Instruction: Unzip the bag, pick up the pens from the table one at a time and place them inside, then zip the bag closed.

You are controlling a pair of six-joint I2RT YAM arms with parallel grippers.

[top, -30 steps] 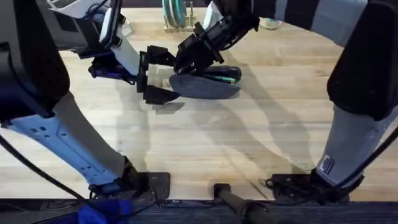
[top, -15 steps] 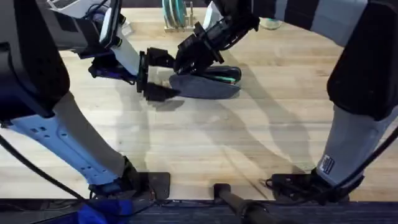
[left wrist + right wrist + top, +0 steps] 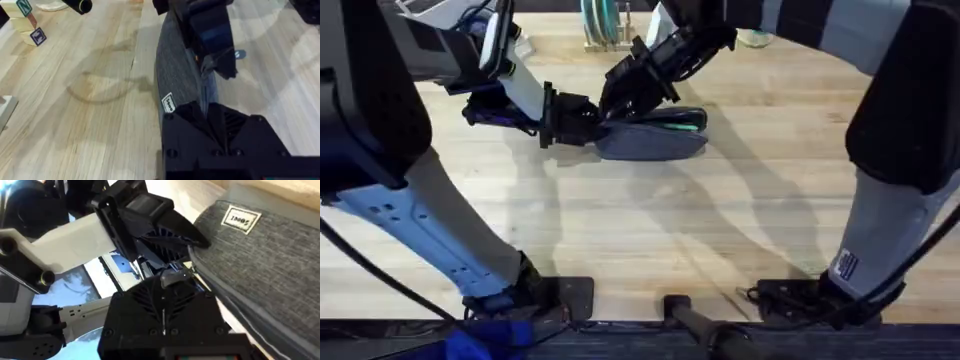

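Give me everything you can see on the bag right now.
The bag is a blue-grey heathered fabric pouch, oblong with rounded ends, standing upright on the table toward its far side. A small white label is sewn near one end. The left gripper is shut on its left end, and the right gripper sits at the zipper line on top. Something green shows inside the bag's open mouth.

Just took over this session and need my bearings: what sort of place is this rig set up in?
Probably a lab or workshop bench, not a home. A plank-grain wooden table carries two arm bases clamped to its near edge, lettered toy blocks lie off to one side, and a rack of discs stands at the far edge.
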